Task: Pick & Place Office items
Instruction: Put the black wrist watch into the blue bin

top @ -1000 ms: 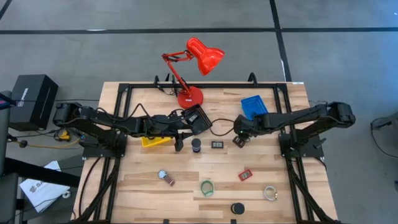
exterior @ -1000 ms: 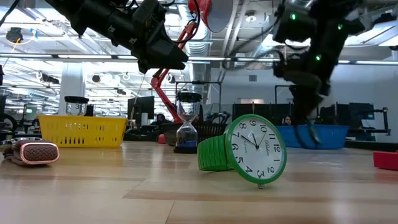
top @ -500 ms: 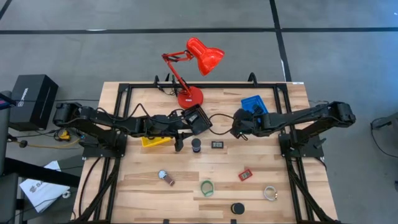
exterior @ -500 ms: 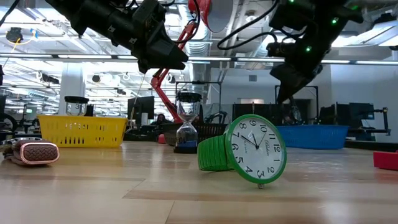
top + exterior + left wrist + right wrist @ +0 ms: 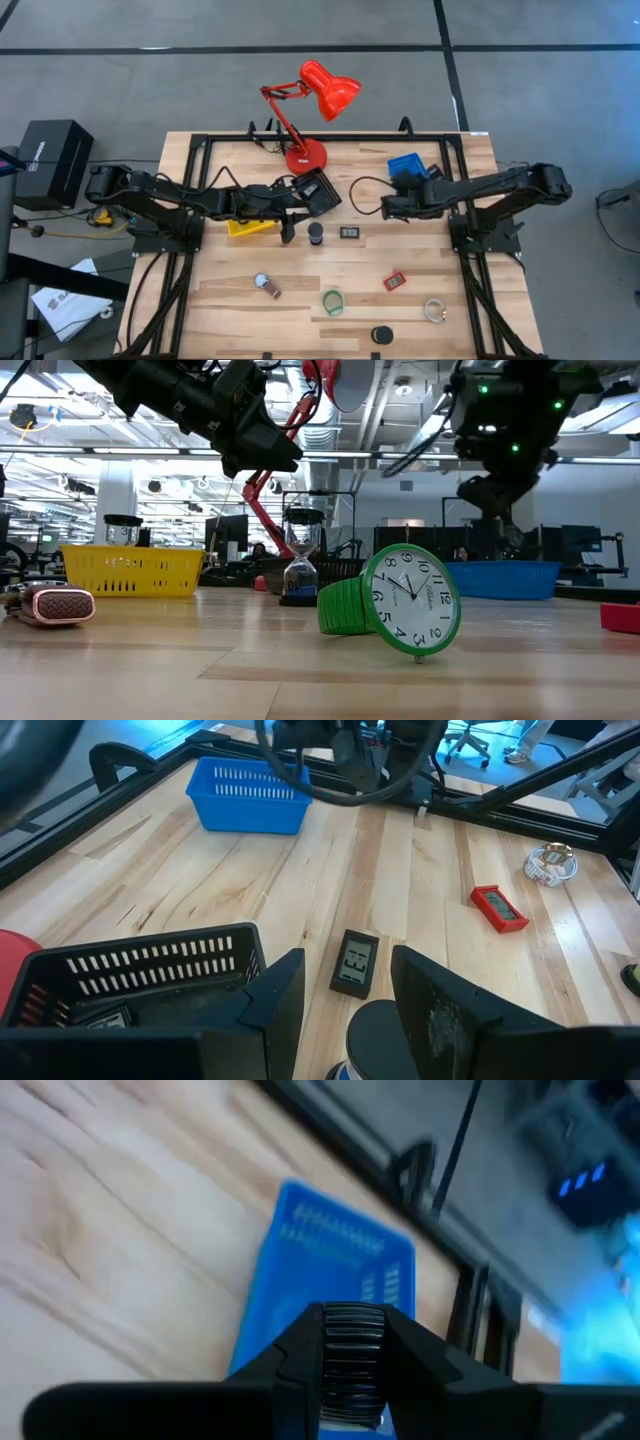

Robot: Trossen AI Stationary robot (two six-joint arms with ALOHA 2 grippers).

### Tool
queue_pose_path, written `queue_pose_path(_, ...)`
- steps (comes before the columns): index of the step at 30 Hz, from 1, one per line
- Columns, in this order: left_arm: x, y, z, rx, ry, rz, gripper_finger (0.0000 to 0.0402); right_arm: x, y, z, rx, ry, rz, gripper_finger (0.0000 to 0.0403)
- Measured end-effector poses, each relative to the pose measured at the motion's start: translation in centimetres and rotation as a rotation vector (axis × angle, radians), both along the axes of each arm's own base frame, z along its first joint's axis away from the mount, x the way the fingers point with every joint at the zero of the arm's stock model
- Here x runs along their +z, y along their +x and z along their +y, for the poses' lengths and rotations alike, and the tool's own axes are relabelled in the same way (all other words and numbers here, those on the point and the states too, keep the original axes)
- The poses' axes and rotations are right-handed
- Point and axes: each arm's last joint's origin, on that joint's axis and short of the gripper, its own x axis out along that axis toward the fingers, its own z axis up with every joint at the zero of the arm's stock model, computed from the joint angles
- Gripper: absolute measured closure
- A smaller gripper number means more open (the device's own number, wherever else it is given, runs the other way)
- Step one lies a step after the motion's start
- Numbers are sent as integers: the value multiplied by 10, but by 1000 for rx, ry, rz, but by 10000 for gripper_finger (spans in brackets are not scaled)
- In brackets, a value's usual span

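My right gripper [image 5: 405, 188] hangs above the table at the near edge of the blue tray [image 5: 400, 165], shut on a black watch's link band. My left gripper [image 5: 348, 952] waits partly open over the table's middle, between the yellow tray [image 5: 250, 228] and the black tray [image 5: 315, 190]. Just ahead of it stands an hourglass with black caps [image 5: 316, 235]. On the boards lie a small black rectangular piece [image 5: 350, 232], a red piece [image 5: 395, 281], a green watch [image 5: 333, 302], a brown-strapped watch [image 5: 267, 286], a clear ring [image 5: 434, 311] and a black puck [image 5: 382, 335]. My right gripper pinches the ribbed band [image 5: 352, 1380] of the black watch between its two fingers. The watch is lifted clear of the table. The fingers slant downward toward the blue tray.
A big red desk lamp [image 5: 310, 110] stands at the table's far edge. A black metal frame [image 5: 200, 145] runs round the table's far half. The blue tray [image 5: 340, 1270] lies straight ahead of my right gripper.
My right gripper has risen from pointing steeply down at the table and tipped up toward level. It has swung round toward the blue tray, still shut on the black watch.
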Motion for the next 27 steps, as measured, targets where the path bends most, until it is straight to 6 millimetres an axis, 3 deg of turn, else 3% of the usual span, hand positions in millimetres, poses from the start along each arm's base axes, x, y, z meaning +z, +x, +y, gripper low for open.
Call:
queue_pose_path(4, 0, 0, 0, 0, 0, 0, 257, -5, -1, -4, -38, 120, -20, 331)
queue_pose_path(10, 0, 0, 0, 0, 0, -1, 257, -18, -3, -16, -38, 135, -16, 331)
queue_pose_path(19, 0, 0, 0, 1, 0, 0, 257, -22, 3, -33, -30, 217, -69, 331)
queue_pose_path(27, 0, 0, 0, 1, 0, 0, 257, -37, 7, -60, -57, 260, -11, 331)
